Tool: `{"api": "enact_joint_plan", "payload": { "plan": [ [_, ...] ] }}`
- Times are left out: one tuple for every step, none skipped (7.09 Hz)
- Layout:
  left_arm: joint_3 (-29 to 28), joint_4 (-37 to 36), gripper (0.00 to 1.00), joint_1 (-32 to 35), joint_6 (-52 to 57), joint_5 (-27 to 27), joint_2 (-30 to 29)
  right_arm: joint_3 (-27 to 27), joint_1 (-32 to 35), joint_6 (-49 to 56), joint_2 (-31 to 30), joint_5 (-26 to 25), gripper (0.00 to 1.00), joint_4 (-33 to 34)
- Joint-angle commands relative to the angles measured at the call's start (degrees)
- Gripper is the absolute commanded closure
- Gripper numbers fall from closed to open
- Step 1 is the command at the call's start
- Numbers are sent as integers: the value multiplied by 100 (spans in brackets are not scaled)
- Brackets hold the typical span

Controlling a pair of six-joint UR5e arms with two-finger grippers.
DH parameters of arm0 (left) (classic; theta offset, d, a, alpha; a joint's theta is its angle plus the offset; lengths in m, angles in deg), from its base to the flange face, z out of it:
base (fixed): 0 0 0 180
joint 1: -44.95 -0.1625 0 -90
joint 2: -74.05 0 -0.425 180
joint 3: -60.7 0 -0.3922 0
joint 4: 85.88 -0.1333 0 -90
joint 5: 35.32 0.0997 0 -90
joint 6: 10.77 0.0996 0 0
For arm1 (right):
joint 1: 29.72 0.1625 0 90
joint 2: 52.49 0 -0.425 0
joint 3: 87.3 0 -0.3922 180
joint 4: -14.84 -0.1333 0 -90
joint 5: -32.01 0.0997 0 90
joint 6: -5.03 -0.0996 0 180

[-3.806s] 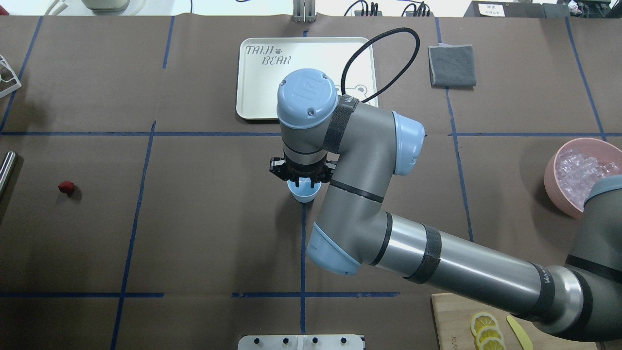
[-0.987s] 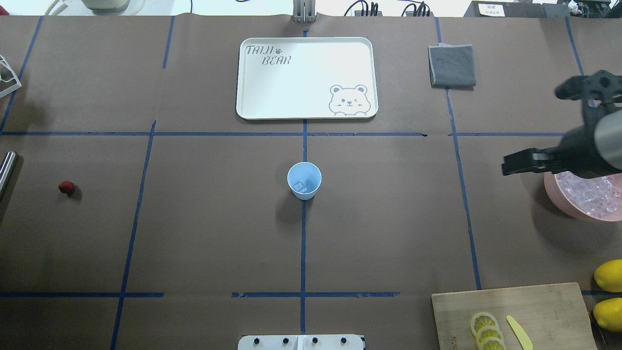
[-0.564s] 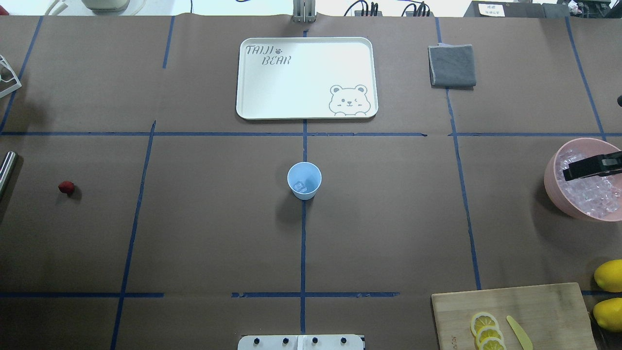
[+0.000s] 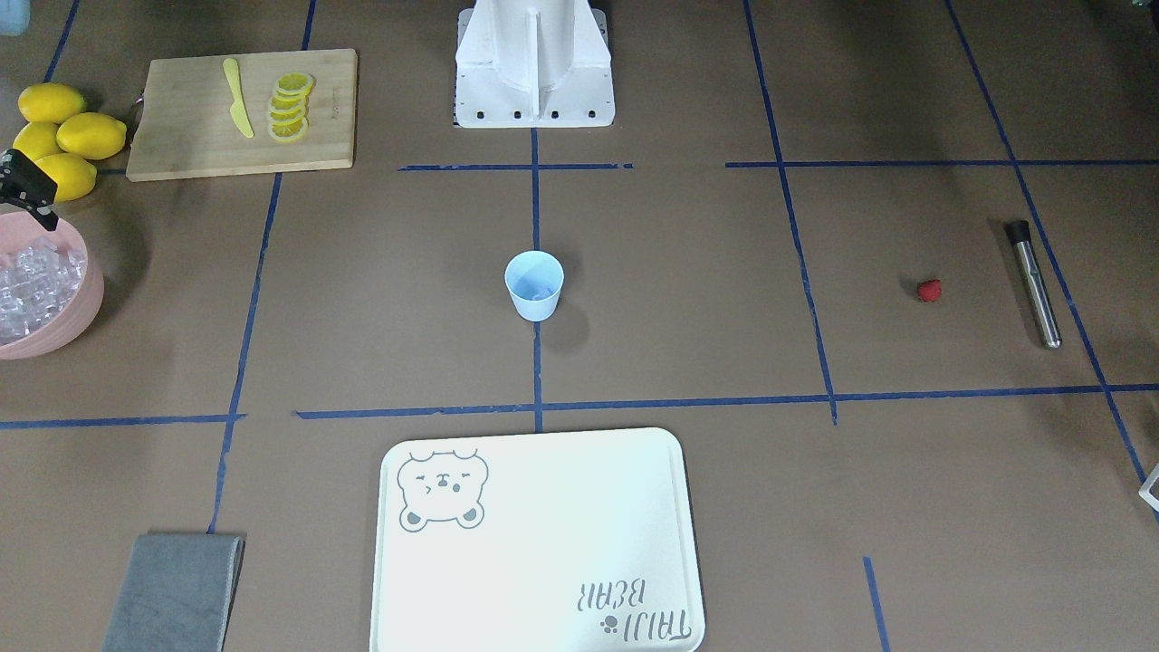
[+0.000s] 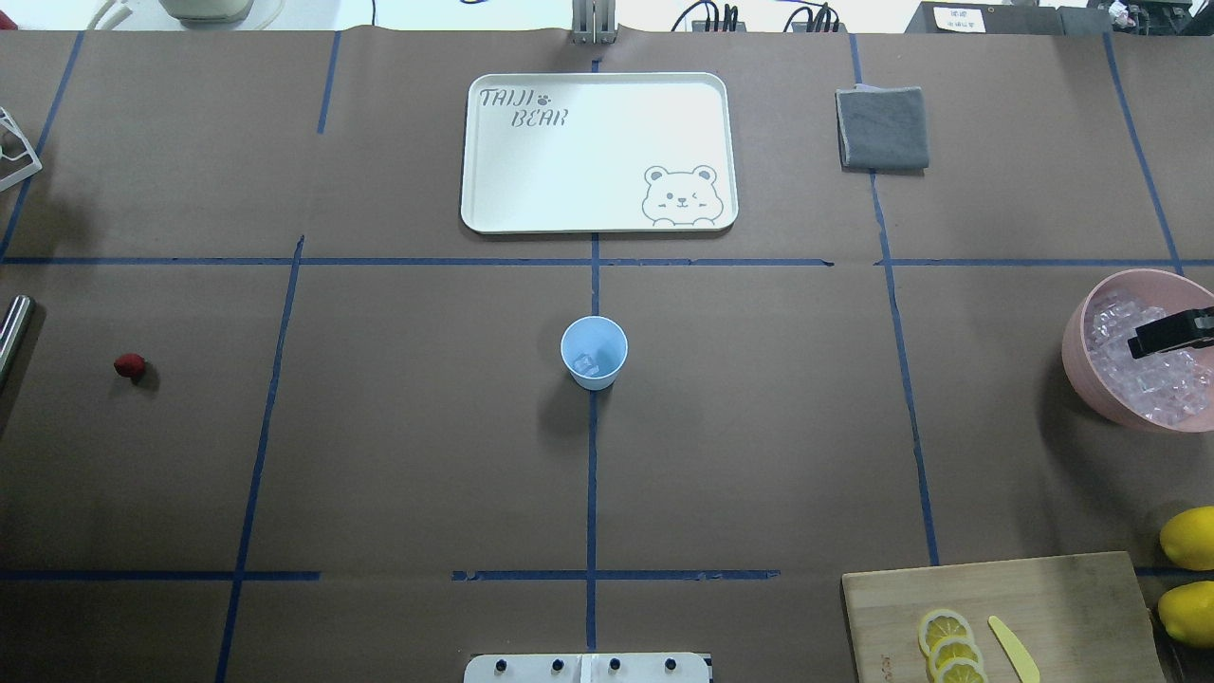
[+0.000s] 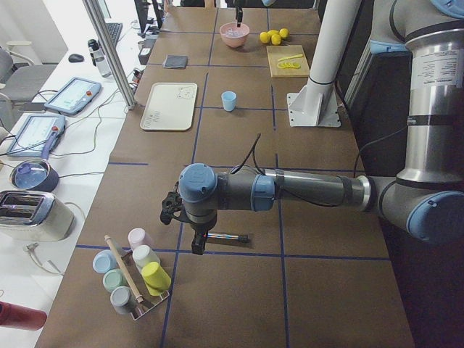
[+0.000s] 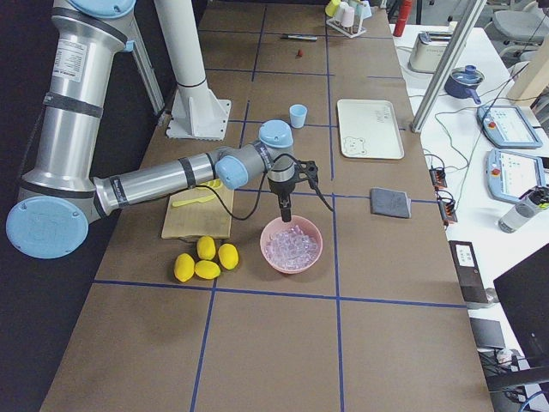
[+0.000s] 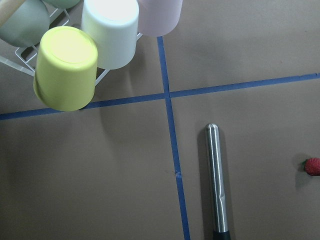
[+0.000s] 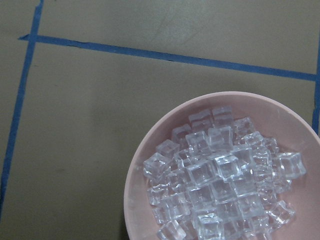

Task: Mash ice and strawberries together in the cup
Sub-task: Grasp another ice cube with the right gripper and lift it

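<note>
The light blue cup (image 5: 594, 353) stands upright at the table's middle with one ice cube (image 5: 587, 363) in it. More ice (image 9: 220, 185) fills the pink bowl (image 5: 1076, 365) at the far right. My right gripper (image 5: 1171, 332) hangs over that bowl. One black finger shows there, with nothing against it and nothing in it. The red strawberry (image 5: 130, 366) lies alone at the far left, near a steel muddler (image 4: 1033, 282). My left gripper (image 6: 196, 246) hovers over the muddler (image 8: 216, 185). It is open.
A white bear tray (image 5: 531, 171) lies behind the cup and a grey cloth (image 5: 882, 128) at back right. A cutting board (image 5: 1062, 607) with lemon slices and a yellow knife is at front right, beside whole lemons (image 5: 1188, 537). A rack of cups (image 8: 65, 70) stands by the muddler.
My right arm left the cup, where its gripper hung, and swung right to the pink bowl. One ice cube now shows in the cup. Cup and strawberry have not moved.
</note>
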Motion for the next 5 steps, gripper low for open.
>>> {"api": "enact_joint_plan", "payload": {
  "plan": [
    [6, 0, 0, 0, 0, 0, 1, -519, 2, 13, 195, 191, 10, -50],
    [6, 0, 0, 0, 0, -8, 1, -704, 2, 57, 222, 288, 14, -50],
    [6, 0, 0, 0, 0, 0, 1, -758, 2, 92, 222, 332, 20, -50],
    [6, 0, 0, 0, 0, 0, 1, -863, 2, 136, 213, 437, 26, -58],
    [15, 0, 0, 0, 0, -8, 9, -916, 2, 267, 222, 464, 28, -50]
  ]
}}
